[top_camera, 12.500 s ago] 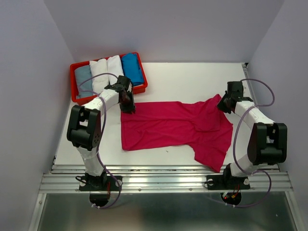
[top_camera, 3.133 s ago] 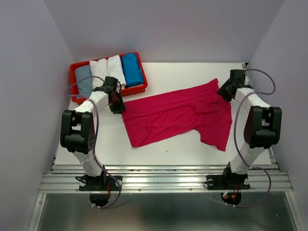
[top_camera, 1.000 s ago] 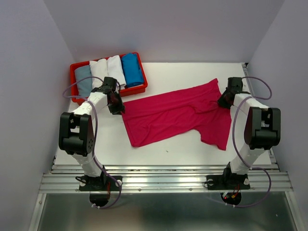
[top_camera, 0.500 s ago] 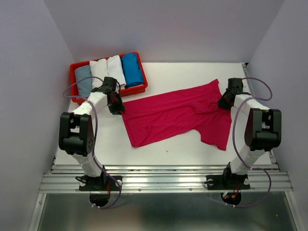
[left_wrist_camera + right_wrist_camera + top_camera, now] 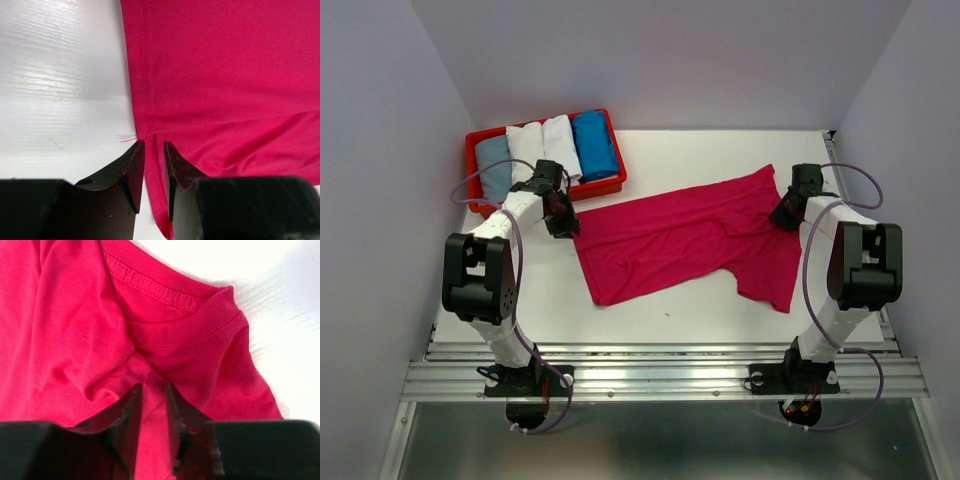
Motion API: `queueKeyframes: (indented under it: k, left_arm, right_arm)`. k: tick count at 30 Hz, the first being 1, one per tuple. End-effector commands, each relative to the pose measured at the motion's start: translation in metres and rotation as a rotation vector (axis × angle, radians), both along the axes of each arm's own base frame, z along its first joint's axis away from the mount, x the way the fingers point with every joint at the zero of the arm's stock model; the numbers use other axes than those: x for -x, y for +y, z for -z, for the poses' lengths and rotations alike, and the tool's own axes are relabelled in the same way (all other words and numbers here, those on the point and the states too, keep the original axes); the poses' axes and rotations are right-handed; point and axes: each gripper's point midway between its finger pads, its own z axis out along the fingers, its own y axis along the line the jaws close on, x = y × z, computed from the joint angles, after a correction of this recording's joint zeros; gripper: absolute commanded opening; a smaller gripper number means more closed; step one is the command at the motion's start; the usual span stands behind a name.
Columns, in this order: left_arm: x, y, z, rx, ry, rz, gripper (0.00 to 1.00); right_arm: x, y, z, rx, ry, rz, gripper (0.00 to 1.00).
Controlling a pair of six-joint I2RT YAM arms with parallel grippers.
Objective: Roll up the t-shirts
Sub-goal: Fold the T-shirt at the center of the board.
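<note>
1. Since the earliest view, the magenta t-shirt [image 5: 690,240] has swung. Its collar end now lies farther back on the table [image 5: 720,150], and both arms have shifted with it. Over the last second the cloth has stayed put.
2. The shirt lies flat, long axis running diagonally. The hem is near-left and the collar [image 5: 190,305] far-right, with one sleeve toward the near edge.
3. The left gripper [image 5: 563,226] reaches down at the hem corner, just in front of the red tray [image 5: 472,140]. Its fingers [image 5: 131,167] stand a narrow slot apart with the hem edge between them (I can't tell whether it is pinched).
4. The right gripper [image 5: 784,218] points down just below the collar. Bunched cloth shows in the narrow gap between its fingers [image 5: 129,410], and again I can't tell whether it grips.
</note>
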Motion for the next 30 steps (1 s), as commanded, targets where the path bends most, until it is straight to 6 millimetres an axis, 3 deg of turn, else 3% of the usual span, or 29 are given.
queueKeyframes:
  k: [1, 11, 19, 26, 30]
  left_arm:
    - [0.001, 0.001, -0.006, 0.003, -0.023, 0.014, 0.33]
    - [0.000, 0.000, -0.006, 0.006, -0.021, 0.015, 0.33]
    - [-0.001, -0.001, -0.006, 0.007, -0.021, 0.017, 0.33]
    - [0.000, -0.001, -0.005, 0.011, -0.022, 0.017, 0.33]
    - [0.001, -0.001, -0.004, 0.010, -0.020, 0.018, 0.33]
  right_arm:
    - [-0.001, -0.008, 0.003, 0.036, 0.002, 0.011, 0.34]
    - [-0.005, -0.013, 0.006, 0.059, 0.012, 0.015, 0.33]
    - [-0.003, -0.012, 0.004, 0.057, 0.009, 0.012, 0.12]
    - [-0.004, -0.012, -0.013, 0.059, -0.026, 0.009, 0.01]
    - [-0.002, -0.010, -0.022, 0.054, -0.042, 0.003, 0.01]
